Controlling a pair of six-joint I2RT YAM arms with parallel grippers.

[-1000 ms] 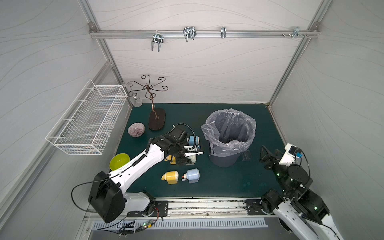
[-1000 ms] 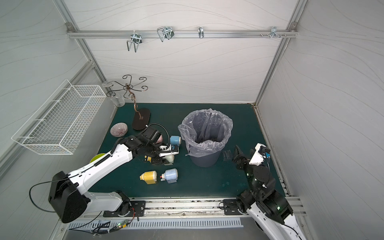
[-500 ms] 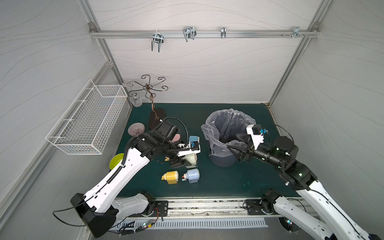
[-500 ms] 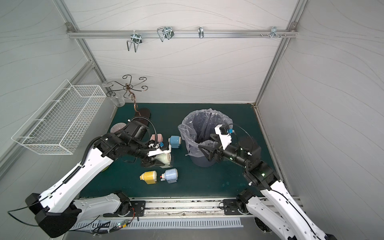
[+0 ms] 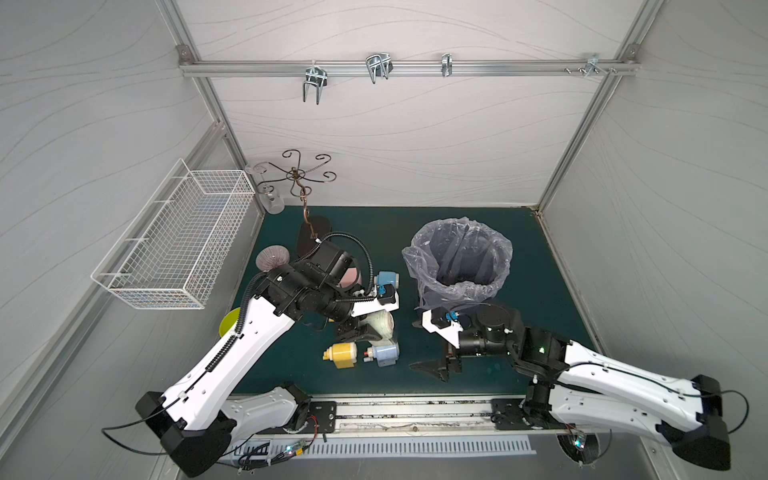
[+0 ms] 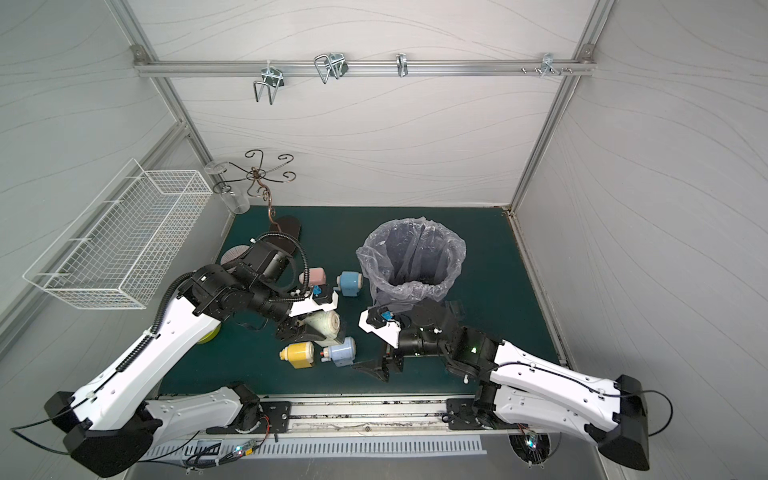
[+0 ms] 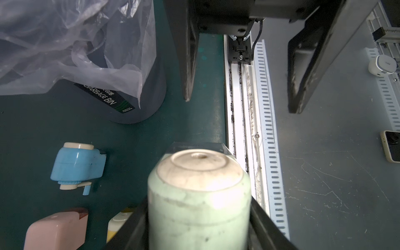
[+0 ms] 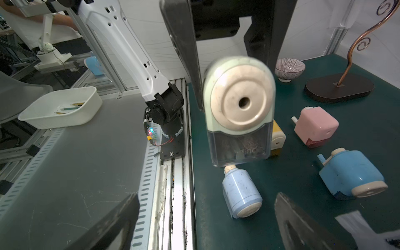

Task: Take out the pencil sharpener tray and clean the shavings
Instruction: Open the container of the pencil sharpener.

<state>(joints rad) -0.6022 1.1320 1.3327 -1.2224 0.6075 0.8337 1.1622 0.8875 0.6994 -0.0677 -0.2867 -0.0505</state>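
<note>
The mint-green pencil sharpener (image 8: 238, 104) hangs clear of the green mat (image 5: 540, 291), with its transparent tray (image 8: 240, 149) seated at the base and the contents blurred. A yellow sharpener (image 5: 343, 355) and a pale blue sharpener (image 5: 384, 353) lie just below it. The garbage bin (image 5: 459, 291) stands near, and the front rail (image 5: 395, 411) runs close by. The pale blue sharpener fronts the tray. One second earlier the sharpener sat low among the others and the right arm was folded back at the right edge. The left gripper (image 5: 365, 332) is clamped on the sharpener body. The right gripper (image 5: 415, 344) faces it with its fingers wide apart, holding nothing.
</note>
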